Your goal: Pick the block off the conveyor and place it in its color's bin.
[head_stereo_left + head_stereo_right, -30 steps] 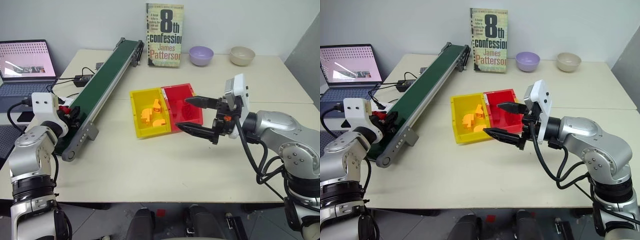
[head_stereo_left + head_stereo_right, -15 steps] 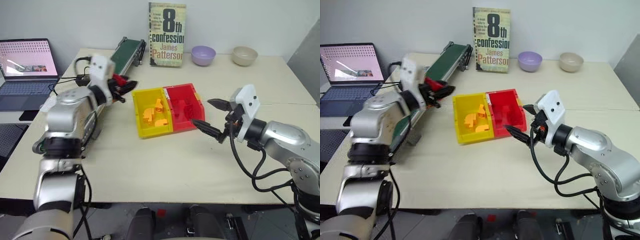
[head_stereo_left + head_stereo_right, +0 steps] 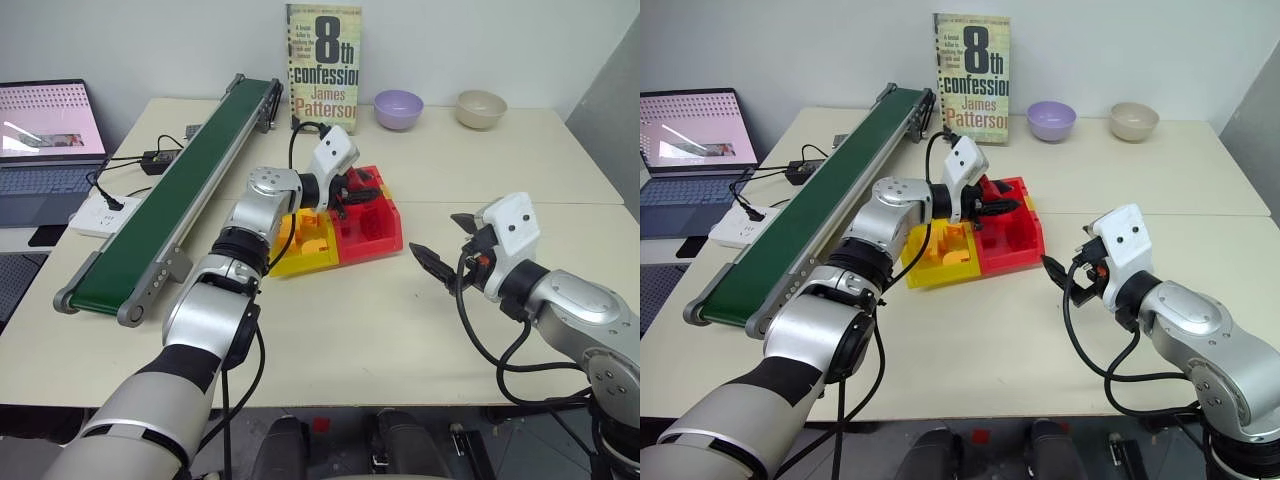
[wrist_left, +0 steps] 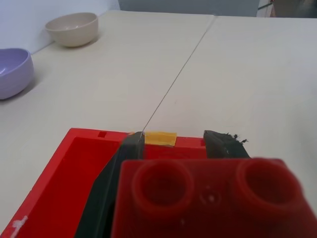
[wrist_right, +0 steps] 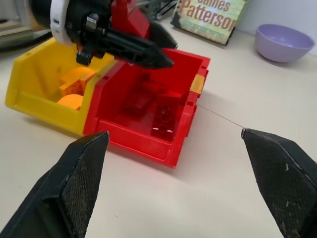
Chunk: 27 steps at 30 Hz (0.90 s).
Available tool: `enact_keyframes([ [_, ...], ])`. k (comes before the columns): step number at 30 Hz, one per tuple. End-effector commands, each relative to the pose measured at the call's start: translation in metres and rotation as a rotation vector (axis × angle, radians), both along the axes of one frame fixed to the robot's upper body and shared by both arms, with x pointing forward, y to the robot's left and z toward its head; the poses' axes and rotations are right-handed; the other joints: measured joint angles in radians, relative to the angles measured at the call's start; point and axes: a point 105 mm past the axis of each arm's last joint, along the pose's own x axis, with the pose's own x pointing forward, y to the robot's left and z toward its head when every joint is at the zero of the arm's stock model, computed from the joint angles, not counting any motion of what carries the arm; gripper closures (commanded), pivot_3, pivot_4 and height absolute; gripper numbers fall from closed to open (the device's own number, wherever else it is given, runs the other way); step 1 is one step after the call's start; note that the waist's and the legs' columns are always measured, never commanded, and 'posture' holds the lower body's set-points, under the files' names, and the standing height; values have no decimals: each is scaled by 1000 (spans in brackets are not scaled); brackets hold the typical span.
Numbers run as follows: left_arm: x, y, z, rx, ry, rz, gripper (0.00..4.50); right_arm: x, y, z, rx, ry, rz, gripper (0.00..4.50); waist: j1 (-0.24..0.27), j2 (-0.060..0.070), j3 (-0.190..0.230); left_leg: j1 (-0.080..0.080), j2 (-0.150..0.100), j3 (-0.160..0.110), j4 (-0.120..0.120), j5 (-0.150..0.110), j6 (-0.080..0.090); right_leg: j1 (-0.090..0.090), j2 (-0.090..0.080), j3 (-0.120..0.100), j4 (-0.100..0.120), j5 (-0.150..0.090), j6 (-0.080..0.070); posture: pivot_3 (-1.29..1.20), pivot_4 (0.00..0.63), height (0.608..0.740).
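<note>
Right gripper (image 3: 440,247): nearest to the robot, it hangs over the bare table (image 3: 480,170) on the right side, pointing toward the bins. Its two black fingers stand wide apart and nothing is between them.

Red bin (image 5: 173,106): it stands near the middle of the table, joined side by side with the yellow bin. Inside it I can see other red blocks (image 5: 153,111) lying on the floor of the tray.

Yellow bin (image 5: 29,82): it is on the robot's left of the red one and holds some orange blocks (image 5: 74,87).

Left gripper (image 5: 143,52): it reaches across from the left and hangs above the red bin, over the part close to the wall shared with the yellow bin. Its fingers are closed on the red block.

Red block (image 4: 213,198): it is gripped between the left fingers, studs visible in the left wrist view, above the open red bin and not yet lying in it.

Conveyor (image 3: 160,205): the long green belt lies on the left part of the table, going from the near left edge away toward the book.

Laptop (image 3: 45,130): open, past the left edge of the table, beside the conveyor.

Book (image 3: 322,65): it stands upright against the wall at the far end of the conveyor.

Bowls: a purple bowl (image 3: 400,108) and a beige bowl (image 3: 481,108) are at the far edge, to the right of the book, a little apart from each other.
</note>
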Motion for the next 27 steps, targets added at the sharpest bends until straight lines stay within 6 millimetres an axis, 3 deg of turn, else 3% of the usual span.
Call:
enact_keyframes([
  [1, 5, -7, 22, -27, -75, 14, 2119, -7, -7, 13, -3, -64, -43, 0, 1, 0, 0, 0, 0, 0, 0, 0, 0, 0, 0, 0, 0, 0, 0, 0, 150, 740],
  [8, 10, -2, 26, -47, -89, 47, 742, -6, -7, 13, -4, -61, -49, 0, -1, 0, 0, 0, 0, 1, 0, 0, 0, 0, -1, 1, -1, 0, 0, 0, 150, 740],
  [11, 14, 10, 34, -61, -102, 83, 55, -3, -5, 14, -7, -61, -29, 0, -1, 0, 0, 0, 0, 1, 0, 0, 0, 0, -1, 1, 0, 0, 0, 0, 150, 740],
  [18, 7, 63, 30, 35, -68, 47, 55, -4, 3, 15, -59, -31, 116, 0, -5, 0, 0, 1, 0, 1, 0, 0, 0, 0, 0, 0, 1, 1, -1, 0, 150, 740],
  [23, -46, 142, 21, 190, 19, -33, 55, -8, 4, 17, -140, 39, 356, 0, -31, 2, 1, 4, 2, 0, -2, 0, 0, 0, 1, 2, 2, 2, -5, 0, 150, 740],
  [27, -75, 161, 22, 207, 71, 13, 55, -2, -5, 16, -172, 63, 402, 0, -29, 2, 1, 3, 7, -3, -1, 0, 0, -1, -1, 2, 3, 2, -5, 0, 150, 740],
])
